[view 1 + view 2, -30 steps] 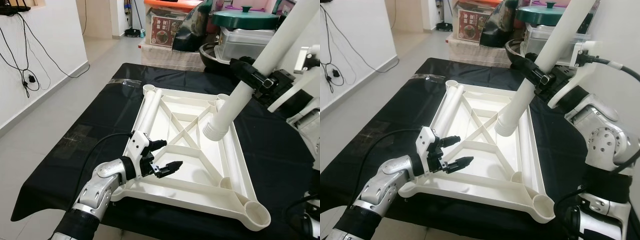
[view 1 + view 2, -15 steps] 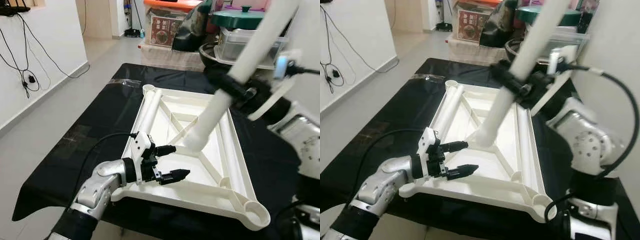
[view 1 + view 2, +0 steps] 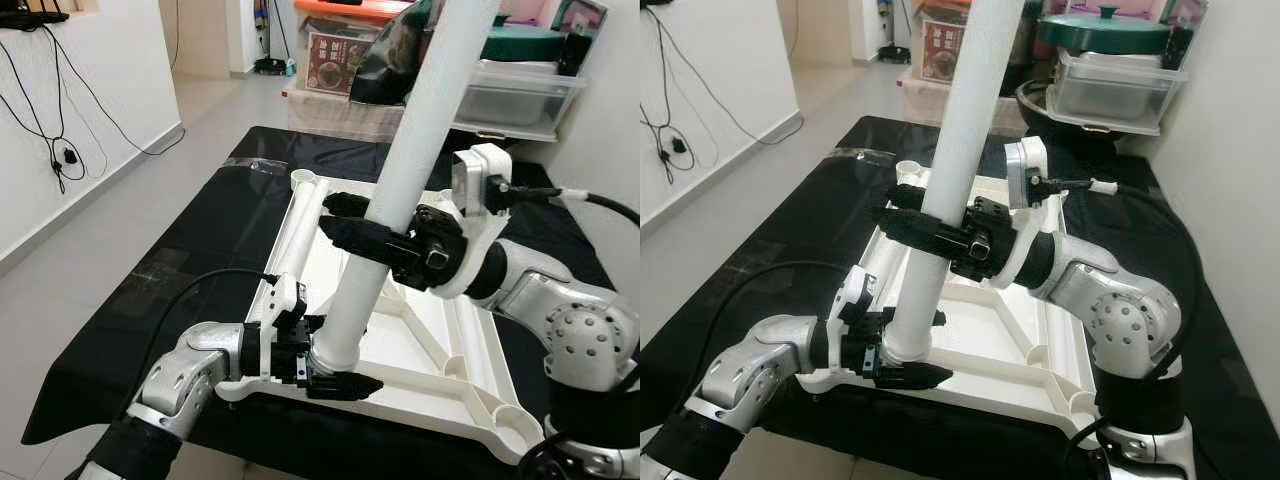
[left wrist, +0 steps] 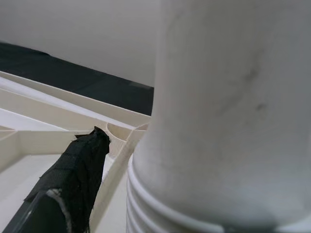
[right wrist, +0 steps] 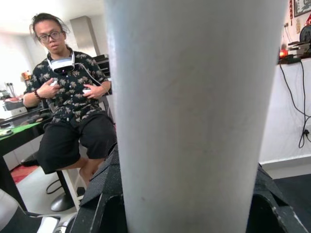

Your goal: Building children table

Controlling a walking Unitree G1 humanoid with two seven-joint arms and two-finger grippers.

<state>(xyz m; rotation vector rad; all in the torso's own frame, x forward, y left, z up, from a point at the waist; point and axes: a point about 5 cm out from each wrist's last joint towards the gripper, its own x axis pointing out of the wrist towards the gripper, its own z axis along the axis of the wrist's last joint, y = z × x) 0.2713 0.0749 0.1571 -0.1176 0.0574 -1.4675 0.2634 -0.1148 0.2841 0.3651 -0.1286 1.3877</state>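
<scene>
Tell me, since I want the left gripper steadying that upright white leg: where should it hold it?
Low on the white leg, on the smooth tube just above the ribbed end, fingers straddling it from the robot's left. The right gripper already clamps mid-height, and the left gripper sits at the base over the tabletop frame.

Your near left corner of the white tabletop frame (image 3: 430, 375) is crowded: the upright white leg (image 3: 400, 190) stands there with the left gripper (image 3: 335, 352) around its base and the right gripper (image 3: 350, 220) clamped midway up. You have open room over the frame's far half and over the black cloth (image 3: 215, 240) on your left.
</scene>
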